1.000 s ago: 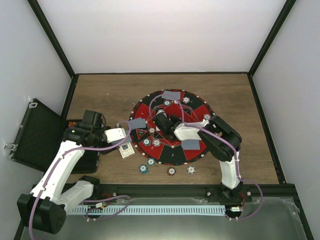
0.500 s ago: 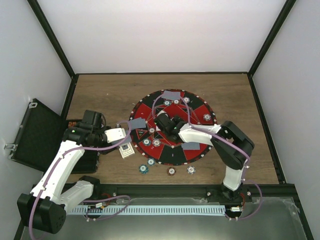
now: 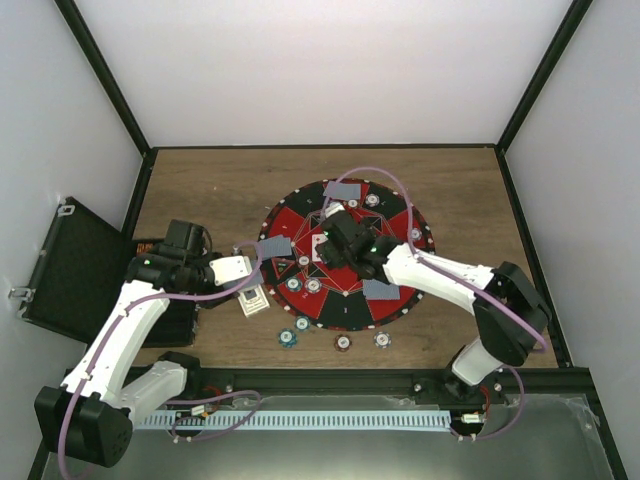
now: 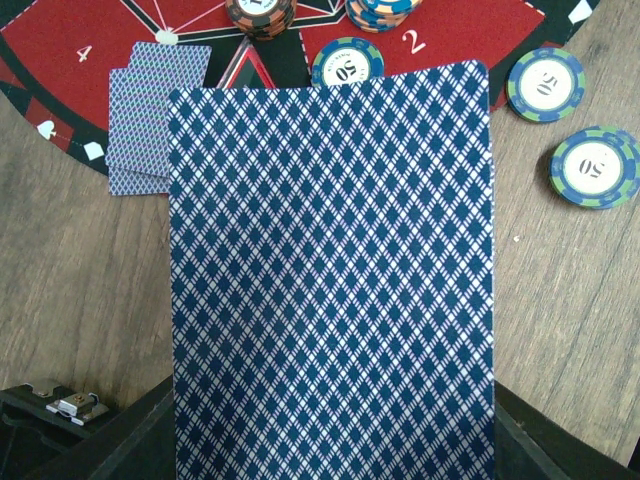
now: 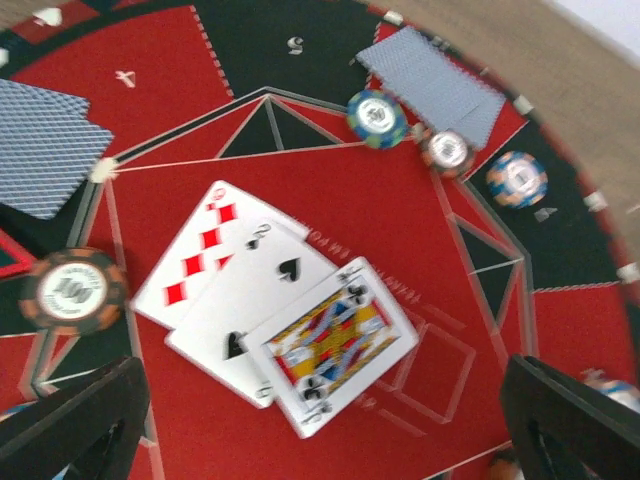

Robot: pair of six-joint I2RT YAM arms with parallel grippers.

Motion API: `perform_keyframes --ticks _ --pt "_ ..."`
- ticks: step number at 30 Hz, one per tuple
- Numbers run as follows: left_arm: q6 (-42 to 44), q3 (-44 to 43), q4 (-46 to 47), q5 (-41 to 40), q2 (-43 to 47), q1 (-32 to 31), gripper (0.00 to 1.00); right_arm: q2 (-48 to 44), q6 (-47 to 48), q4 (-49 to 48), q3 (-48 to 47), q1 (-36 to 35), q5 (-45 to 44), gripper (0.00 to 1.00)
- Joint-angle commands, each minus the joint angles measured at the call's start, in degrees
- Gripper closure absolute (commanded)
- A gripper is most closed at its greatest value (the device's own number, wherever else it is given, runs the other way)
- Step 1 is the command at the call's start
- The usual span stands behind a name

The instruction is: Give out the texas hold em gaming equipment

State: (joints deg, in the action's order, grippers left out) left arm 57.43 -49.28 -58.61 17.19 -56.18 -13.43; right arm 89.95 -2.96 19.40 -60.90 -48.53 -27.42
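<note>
My left gripper hangs just off the left rim of the round red and black mat, shut on a deck of blue-backed playing cards that fills the left wrist view. My right gripper hovers open over the mat's middle. Below it three face-up cards lie overlapping: a red diamonds card, a two of spades and a king of clubs. Face-down cards lie at several seats, another set on the left. Poker chips sit around the mat.
A black hinged case lies open at the far left beside the left arm. Four chips or stacks of chips rest on the wood in front of the mat. Dark frame posts and white walls enclose the table.
My right gripper has opened and let go of the king of clubs onto the centre pile. Its arm has swung out to the right. The left arm has stayed still.
</note>
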Motion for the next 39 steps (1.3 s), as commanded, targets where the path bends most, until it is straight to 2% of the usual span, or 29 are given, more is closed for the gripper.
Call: perform_keyframes --ticks 1,7,12,18,26,39 --pt "0.14 -0.93 1.22 1.68 -0.13 0.18 0.76 -0.92 -14.57 4.44 -0.79 4.49 12.97 0.03" --pt "0.17 -1.47 0.6 1.65 -0.12 0.22 0.75 -1.45 -23.74 0.28 4.06 12.13 33.01 0.05" --pt "0.17 -1.22 0.88 1.97 -0.1 0.21 0.75 -6.17 -30.78 -8.73 7.74 12.31 50.36 0.05" --pt "-0.6 -2.3 0.78 3.3 -1.07 0.2 0.75 -4.75 -40.25 -16.31 6.36 11.49 67.7 0.04" --pt "-0.92 -2.69 0.78 3.82 -1.22 0.22 0.75 1.43 -47.35 -24.33 3.16 2.99 71.89 0.07" --pt "-0.84 -2.48 0.79 3.64 -1.12 0.22 0.75 10.79 -55.52 -35.8 -0.29 -1.74 76.75 0.1"
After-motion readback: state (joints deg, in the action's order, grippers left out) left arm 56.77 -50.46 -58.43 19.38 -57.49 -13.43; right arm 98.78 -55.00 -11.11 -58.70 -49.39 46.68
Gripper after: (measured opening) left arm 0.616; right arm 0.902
